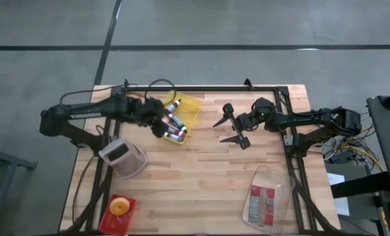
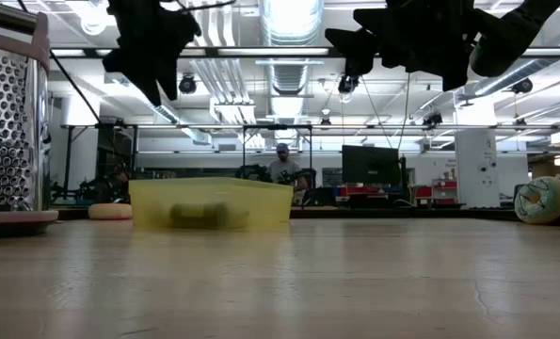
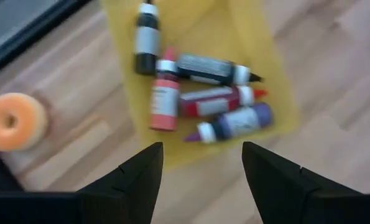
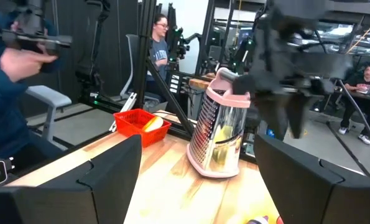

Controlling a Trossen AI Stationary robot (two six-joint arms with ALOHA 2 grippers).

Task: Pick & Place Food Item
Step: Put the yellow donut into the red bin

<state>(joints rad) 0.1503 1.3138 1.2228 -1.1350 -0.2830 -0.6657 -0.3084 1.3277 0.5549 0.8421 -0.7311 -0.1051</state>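
Above a wooden table (image 1: 201, 183), the left gripper (image 1: 159, 126) hangs with its fingers (image 3: 135, 180) spread apart and nothing between them, touching nothing. Directly beneath it sits a yellow tray (image 3: 268, 68) holding the food-colouring tubes (image 3: 216, 102): black, red, purple and white-capped ones lying jumbled together. An orange doughnut (image 3: 10, 121) lies on the wood just beside the tray. Across the table, well apart from the tray, the right gripper (image 1: 232, 128) hovers in the air with its jaws wide and empty, pointed toward the left arm. Beyond its fingers stands a metal grater (image 4: 221, 134) with a pink rim, upright, and farther off a red basket (image 4: 141, 124). A person (image 4: 160, 43) sits in the room behind.
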